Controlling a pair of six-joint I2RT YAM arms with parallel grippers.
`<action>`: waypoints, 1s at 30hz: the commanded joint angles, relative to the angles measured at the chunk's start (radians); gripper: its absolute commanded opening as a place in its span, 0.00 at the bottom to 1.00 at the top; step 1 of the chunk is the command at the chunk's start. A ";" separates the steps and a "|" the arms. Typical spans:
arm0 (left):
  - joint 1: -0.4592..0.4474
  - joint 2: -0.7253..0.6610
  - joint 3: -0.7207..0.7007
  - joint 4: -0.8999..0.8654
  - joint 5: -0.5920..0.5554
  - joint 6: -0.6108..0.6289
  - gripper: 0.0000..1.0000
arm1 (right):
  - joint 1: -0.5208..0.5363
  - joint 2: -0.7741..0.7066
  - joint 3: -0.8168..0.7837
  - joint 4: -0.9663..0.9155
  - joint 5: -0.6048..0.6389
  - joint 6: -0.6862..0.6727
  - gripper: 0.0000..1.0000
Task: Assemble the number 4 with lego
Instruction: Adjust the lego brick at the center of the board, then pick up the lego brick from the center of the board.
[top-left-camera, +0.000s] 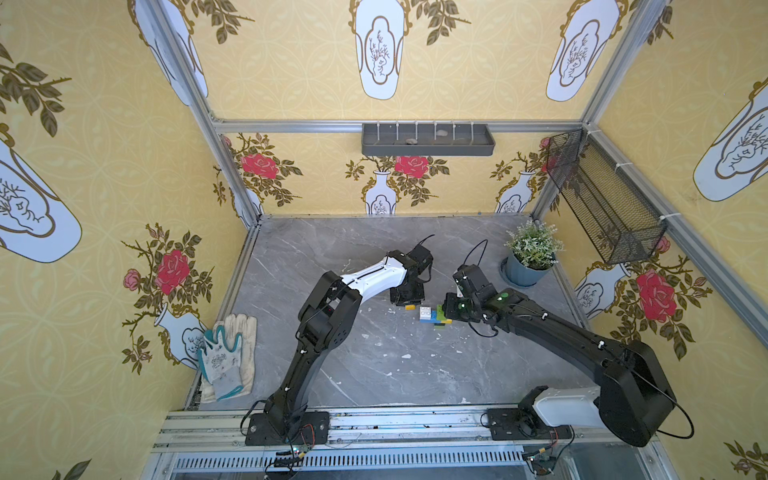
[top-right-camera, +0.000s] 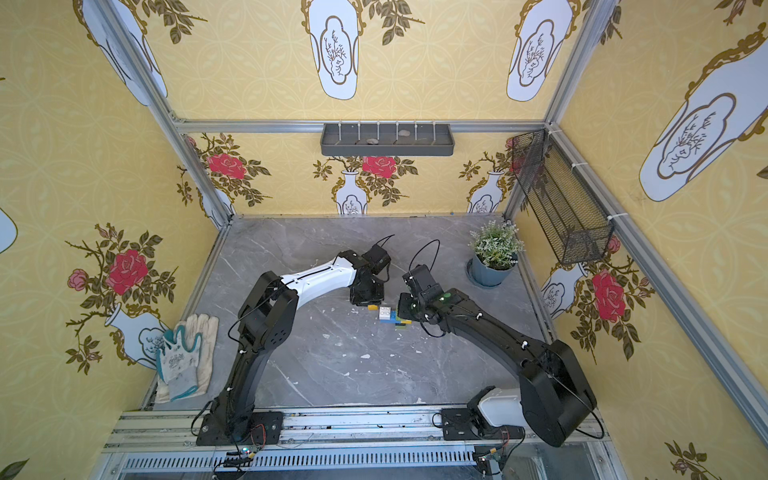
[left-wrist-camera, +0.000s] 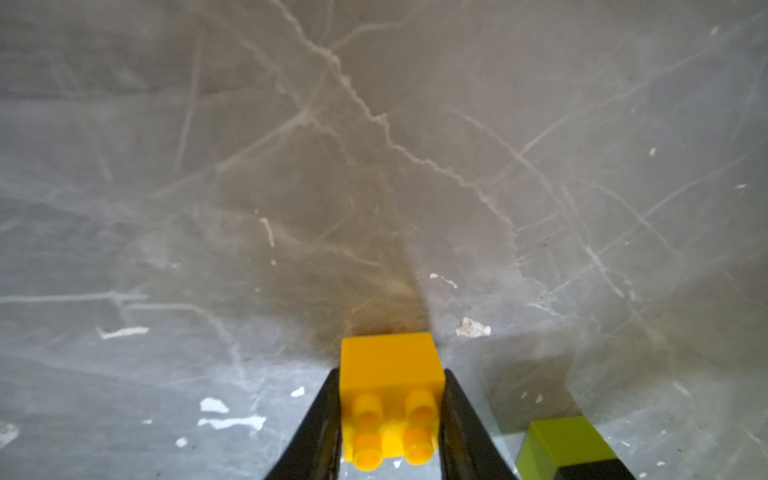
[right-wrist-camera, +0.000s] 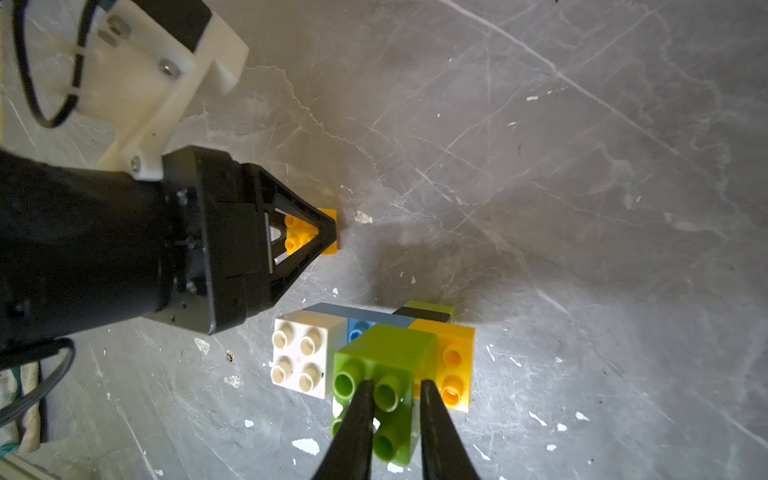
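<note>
Now, left pincer (left-wrist-camera: 391, 376): closed onto the loose yellow brick (left-wrist-camera: 390, 357), one jaw flat against each smooth side. The brick sits on the tabletop (top-left-camera: 374, 365) upright, studs pointing up into the pincer.
Right pincer (right-wrist-camera: 395, 384): drawn in narrow, tips down among the studs of the top green brick (right-wrist-camera: 386, 353). I read that as a pinch on it, pinning the build.
Number 4 (top-left-camera: 432, 316): on the tabletop between the two arms, just beside the loose yellow brick but apart from it. A white brick (right-wrist-camera: 305, 357), a blue brick (right-wrist-camera: 361, 328), a second yellow brick (right-wrist-camera: 455, 365) and a lower green brick (right-wrist-camera: 434, 309) are joined in it.
Step, as I judge it: bring the loose yellow piece over and press it on.
Risk, orientation: the studs face the pincer, and so up, but I may arrive at the wrong angle and jam instead of click.
Risk, slip: the hold is only on slick side walls, so a lift or twist could let the brick rotate or drop.
Risk, build: the top green brick looks tilted, and a sideways push could pop it off or slide the whole cluster.
Risk, collision: both pincers work very near each other, and a careless approach could knock jaw against jaw.
</note>
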 joint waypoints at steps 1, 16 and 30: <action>0.001 0.007 0.006 -0.037 -0.032 0.017 0.35 | 0.000 0.021 -0.023 -0.261 0.022 -0.018 0.22; 0.012 -0.039 -0.063 -0.023 -0.044 0.025 0.56 | -0.003 0.021 -0.025 -0.259 0.017 -0.021 0.22; 0.012 -0.033 -0.068 -0.015 -0.031 0.022 0.25 | -0.004 0.028 -0.024 -0.259 0.014 -0.022 0.22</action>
